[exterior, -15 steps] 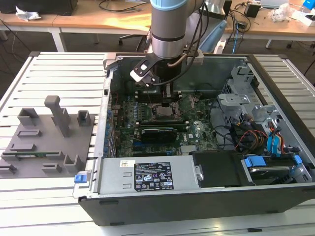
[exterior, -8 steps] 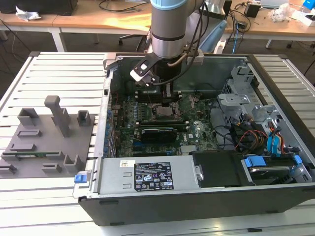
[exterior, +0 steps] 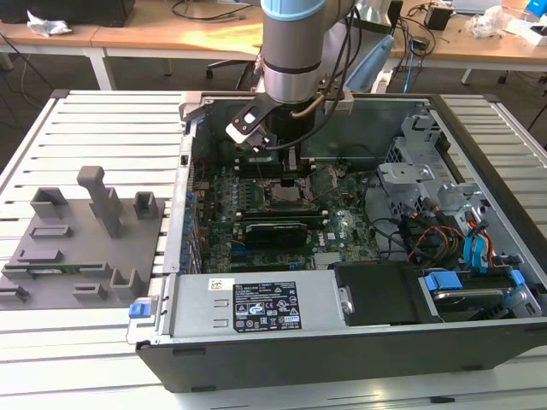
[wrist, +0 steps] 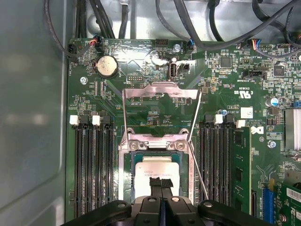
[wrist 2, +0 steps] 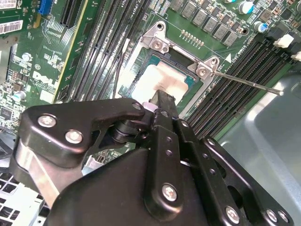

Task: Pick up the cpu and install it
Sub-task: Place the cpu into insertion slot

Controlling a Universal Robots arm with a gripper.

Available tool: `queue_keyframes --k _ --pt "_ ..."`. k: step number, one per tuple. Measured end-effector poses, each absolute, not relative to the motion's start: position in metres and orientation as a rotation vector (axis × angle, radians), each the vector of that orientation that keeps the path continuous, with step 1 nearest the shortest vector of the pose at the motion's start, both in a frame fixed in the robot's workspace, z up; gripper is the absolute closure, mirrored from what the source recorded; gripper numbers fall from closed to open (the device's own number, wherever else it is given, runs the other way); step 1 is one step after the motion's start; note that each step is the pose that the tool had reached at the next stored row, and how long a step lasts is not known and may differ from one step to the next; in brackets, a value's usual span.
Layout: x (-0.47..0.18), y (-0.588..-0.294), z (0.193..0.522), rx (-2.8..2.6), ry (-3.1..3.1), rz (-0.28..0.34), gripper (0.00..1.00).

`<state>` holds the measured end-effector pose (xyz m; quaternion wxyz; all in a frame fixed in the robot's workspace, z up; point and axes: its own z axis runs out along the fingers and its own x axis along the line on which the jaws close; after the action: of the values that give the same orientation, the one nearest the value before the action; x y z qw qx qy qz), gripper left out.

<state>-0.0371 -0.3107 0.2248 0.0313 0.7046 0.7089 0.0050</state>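
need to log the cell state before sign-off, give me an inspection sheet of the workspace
surface: slatted metal table, open computer case on it
job's things: cpu lies inside the open socket frame, load plate raised
clutter: grey fixture blocks at the exterior view's left
grippers: gripper shut, directly over the cpu; contact unclear
cables: black cables along the motherboard edge; coloured wires in the case
surroundings: wooden desks behind

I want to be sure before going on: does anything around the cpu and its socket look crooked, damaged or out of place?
Nothing stands out. The cpu seems to lie flat and square inside the socket frame, under the gripper. The cover plate stands open and its lever is unlatched, as fits an unfinished install.
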Motion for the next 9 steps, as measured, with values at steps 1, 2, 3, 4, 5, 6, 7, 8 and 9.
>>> queue_keyframes --k 1,2,3,4,5,6,7,8,9 --pt "-0.0371 -0.3108 0.2225 2.170 2.184 0.015 0.89" --pt "-0.0371 -0.3108 0.2206 2.170 2.185 0.015 0.89" --pt "-0.0371 -0.3108 0.2187 2.169 2.186 0.015 0.89" --pt "-0.0371 -0.3107 0.2178 2.168 2.187 0.015 0.89" --pt "-0.0371 -0.3108 0.2178 2.167 2.188 0.015 0.89" --pt "-0.0371 -0.3108 0.2177 2.167 2.188 0.015 0.89" --pt "-0.0371 -0.3108 0.2177 2.167 2.188 0.015 0.89" --pt "-0.0371 -0.3108 0.2177 2.167 2.188 0.015 0.89" --pt "-0.0370 -0.3107 0.2171 2.168 2.188 0.016 0.89"
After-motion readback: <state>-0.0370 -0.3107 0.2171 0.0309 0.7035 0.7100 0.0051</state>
